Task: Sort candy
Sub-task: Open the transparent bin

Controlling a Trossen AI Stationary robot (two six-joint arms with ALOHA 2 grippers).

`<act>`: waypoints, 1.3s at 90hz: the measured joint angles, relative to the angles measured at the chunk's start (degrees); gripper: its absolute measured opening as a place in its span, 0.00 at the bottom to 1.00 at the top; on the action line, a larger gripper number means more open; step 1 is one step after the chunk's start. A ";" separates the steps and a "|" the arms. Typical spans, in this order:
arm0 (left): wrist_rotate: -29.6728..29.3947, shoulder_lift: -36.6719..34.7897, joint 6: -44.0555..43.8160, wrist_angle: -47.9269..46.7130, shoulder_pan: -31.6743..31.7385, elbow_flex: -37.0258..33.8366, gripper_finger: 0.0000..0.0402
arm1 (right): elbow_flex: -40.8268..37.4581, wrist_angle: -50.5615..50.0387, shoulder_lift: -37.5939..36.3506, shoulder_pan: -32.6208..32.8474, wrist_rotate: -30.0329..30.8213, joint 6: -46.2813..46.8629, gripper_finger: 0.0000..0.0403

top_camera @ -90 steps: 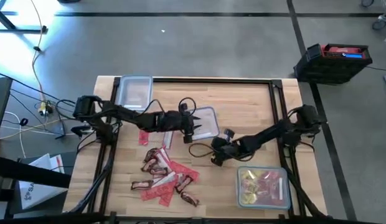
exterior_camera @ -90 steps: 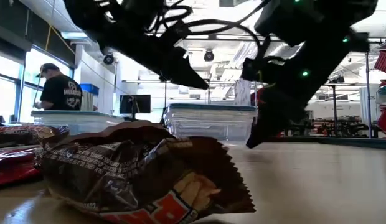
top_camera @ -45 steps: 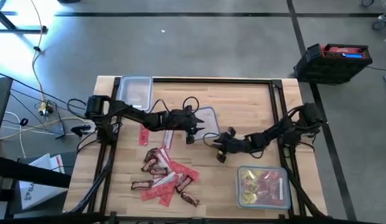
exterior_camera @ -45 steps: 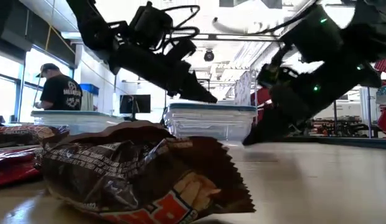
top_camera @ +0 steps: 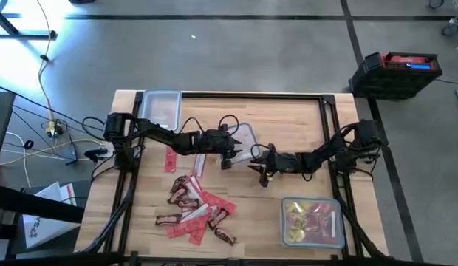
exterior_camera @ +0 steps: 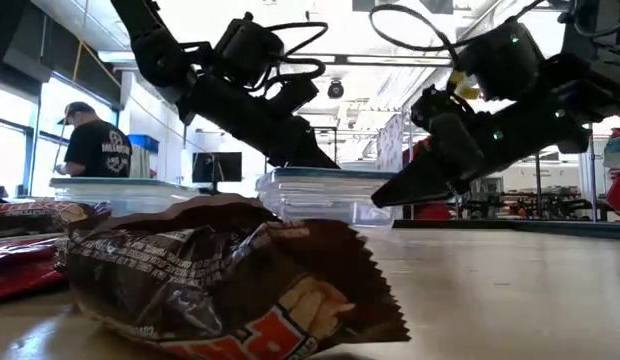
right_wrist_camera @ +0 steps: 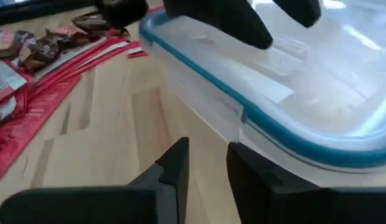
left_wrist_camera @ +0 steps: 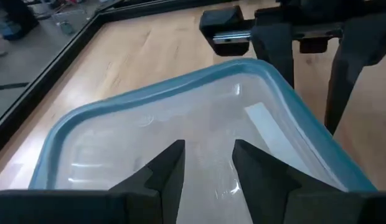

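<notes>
The left gripper [top_camera: 227, 157] hangs over the middle container [top_camera: 242, 144], fingers parted with nothing between them; in the left wrist view its fingers [left_wrist_camera: 165, 171] frame the clear plastic inside the blue rim [left_wrist_camera: 149, 93]. The left arm covers much of that container from above, but it looks empty in the wrist views. The right gripper [top_camera: 260, 167] sits just beside the container's near edge, fingers slightly apart and empty.

The candy pile [top_camera: 194, 209] lies on the table [top_camera: 288, 118] toward the front left. Red packets [top_camera: 186, 228] overlap and point several ways, so no common long axis is clear. A brown wrapper [exterior_camera: 220, 280] fills the low view's foreground, cut off at the bottom. Another container [top_camera: 312, 222], front right, holds yellow and red sweets; a third [top_camera: 159, 109] sits back left.
</notes>
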 joint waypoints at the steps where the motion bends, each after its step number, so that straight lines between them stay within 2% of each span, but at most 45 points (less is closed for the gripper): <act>1: 0.01 0.00 0.04 0.04 0.03 -0.01 0.31 | 0.00 0.19 0.00 -0.05 -0.10 -0.07 0.19; 11: -0.55 0.21 0.22 0.70 0.54 -0.06 0.31 | 0.87 0.30 0.02 -0.58 -1.74 -0.27 0.19; 23: -0.84 0.37 -1.34 1.33 0.59 -0.06 0.31 | 2.82 5.17 -0.59 -0.71 -5.08 -0.54 0.19; 39: -1.29 0.37 -2.70 1.24 0.27 -0.08 0.31 | 5.16 3.56 -0.38 -0.66 -8.25 -1.34 0.19; 48: -1.32 0.37 -4.50 1.18 0.27 -0.10 0.31 | 5.09 -1.00 -0.25 0.04 -8.56 0.64 0.19; 58: -1.32 0.37 -6.10 0.98 0.27 -0.10 0.31 | 4.81 -6.16 -0.24 1.80 -7.84 4.25 0.19; 66: -1.39 0.37 -6.10 0.98 0.12 -0.11 0.31 | 2.67 -7.62 0.02 2.80 -2.45 7.53 0.19; 75: -1.28 0.37 -6.24 0.96 -0.04 -0.12 0.31 | -0.05 -4.33 0.04 2.57 2.88 10.00 0.19; 95: -1.10 0.39 -6.38 1.64 -0.04 -0.21 0.31 | -1.55 -0.93 0.04 0.18 1.81 7.56 0.19; 117: -1.74 0.39 -10.41 1.79 -0.79 -0.21 0.31 | -1.71 2.51 0.20 -1.03 -0.87 5.29 0.19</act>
